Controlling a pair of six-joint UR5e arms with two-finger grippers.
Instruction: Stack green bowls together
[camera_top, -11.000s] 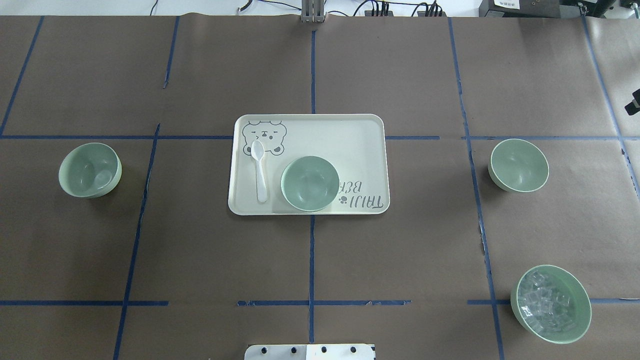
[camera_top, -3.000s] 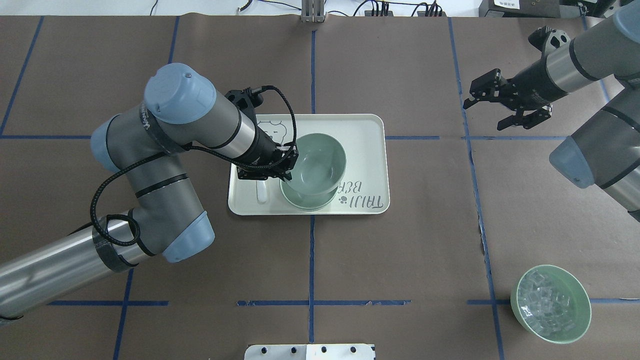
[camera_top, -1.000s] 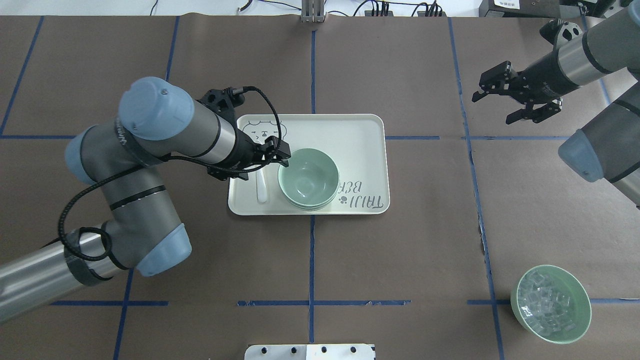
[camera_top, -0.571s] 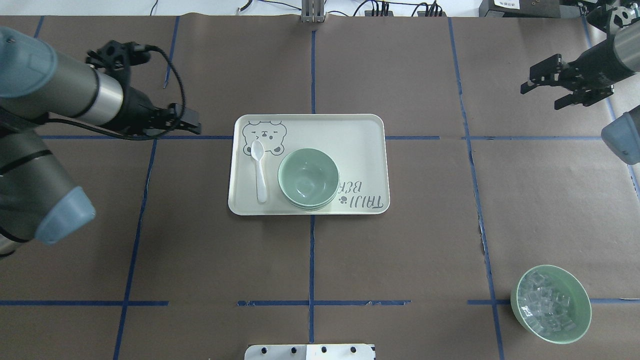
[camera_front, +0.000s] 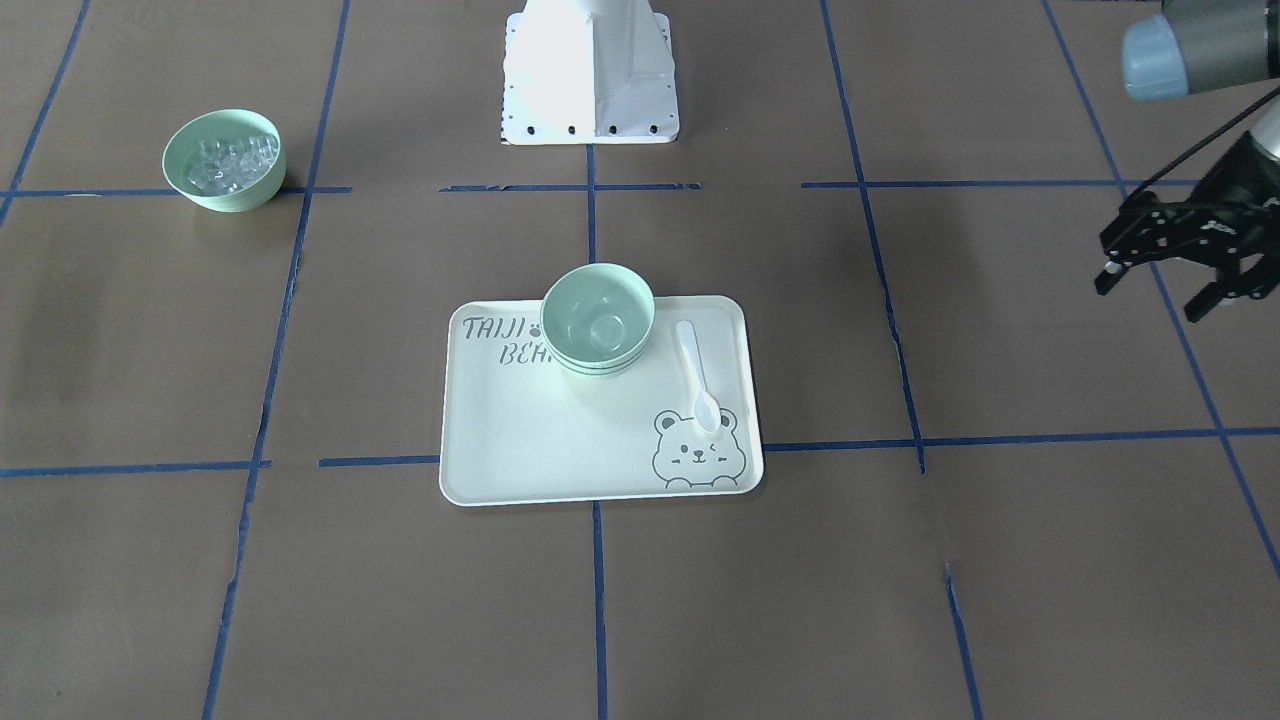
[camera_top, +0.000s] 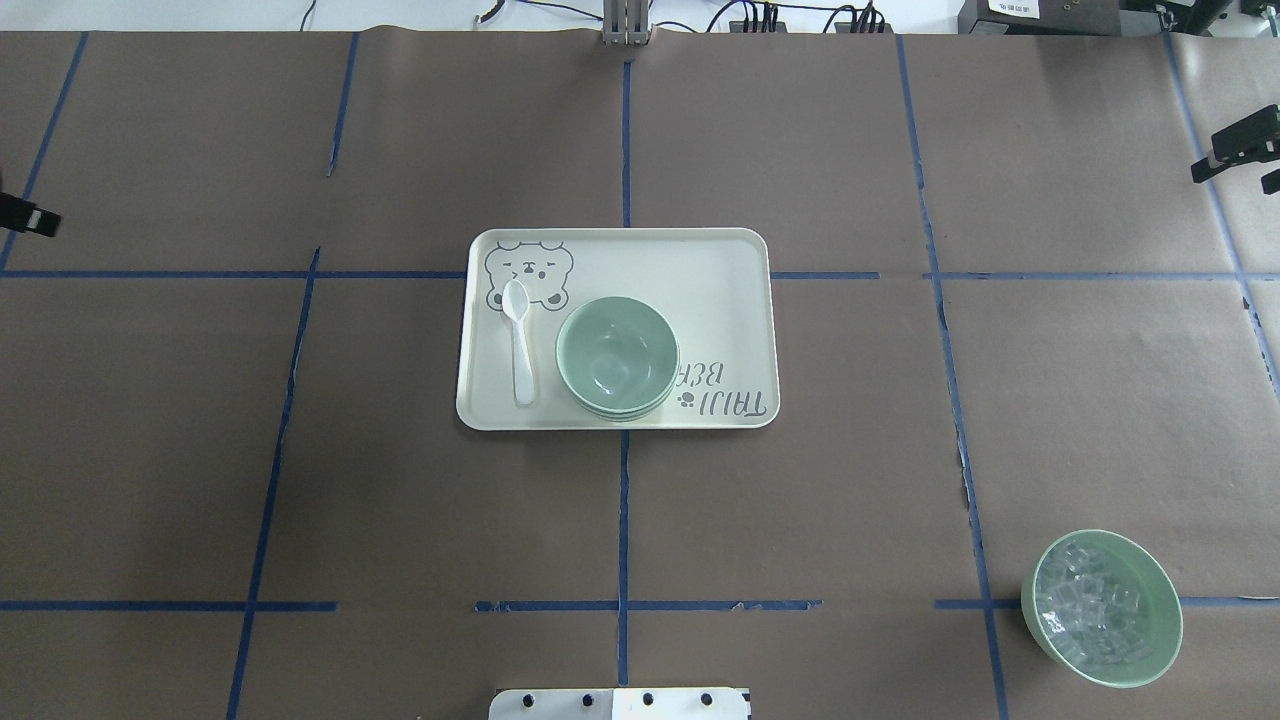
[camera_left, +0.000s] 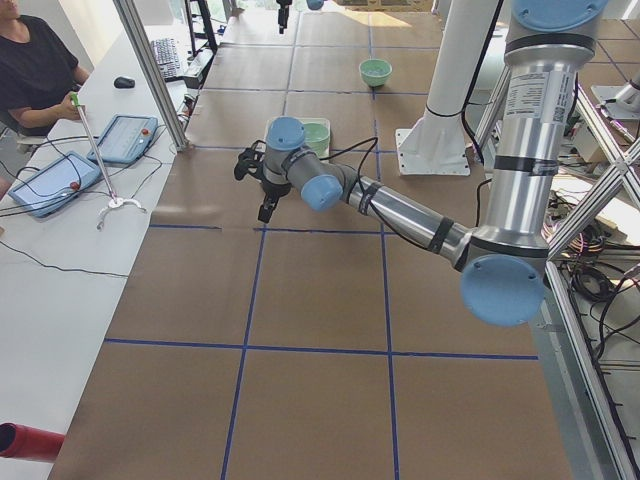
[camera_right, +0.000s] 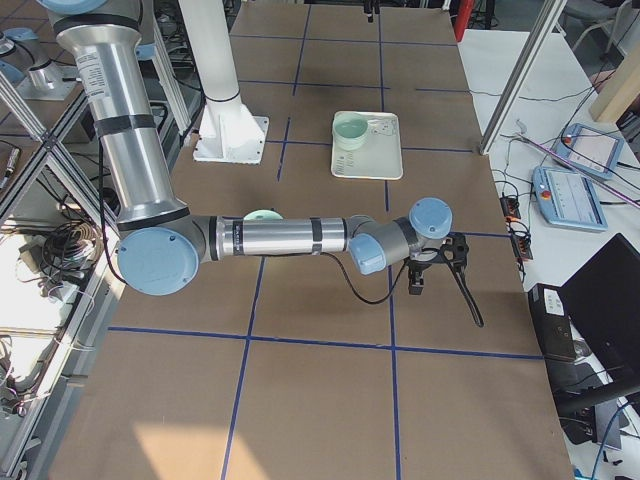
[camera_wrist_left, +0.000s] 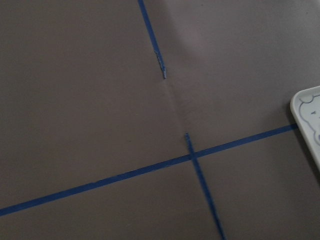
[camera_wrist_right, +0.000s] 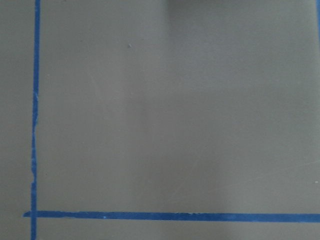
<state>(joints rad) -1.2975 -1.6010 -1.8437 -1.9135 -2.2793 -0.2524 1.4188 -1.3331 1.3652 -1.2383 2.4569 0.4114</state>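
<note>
Closest to the robot, on its right, a pale green round bowl filled with clear ice-like cubes (camera_top: 1100, 608) stands on the brown paper-covered desk (camera_top: 800, 500), over one of the blue tape lines (camera_top: 620, 520) that divide the paper into squares.

Farther out, at the middle of the desk, lies a pale cream-green rectangular plastic tray (camera_top: 700, 270) with a bear print in its far left corner. The three pale mint-green round plastic bowls (camera_top: 617, 357) are nested upright, one inside another, as a single stack on the near half of the tray, close to its near edge. The front-facing view shows their three rims one just above the other. Just left of the stack, and apart from it, a white plastic spoon (camera_top: 520, 340) lies flat on the tray. Its scoop points away from the robot and rests on the bear print.

Farther out again, both grippers hang over bare paper, well apart from the tray. The left gripper (camera_front: 1146, 300), out to the robot's left, has its jaws spread and holds nothing. The right gripper (camera_top: 1232, 180) is cut off by the overhead view's right edge. Its two fingers stand apart, gripping nothing. The left wrist camera looks down on a tape crossing, with one tray corner at its edge.
</note>
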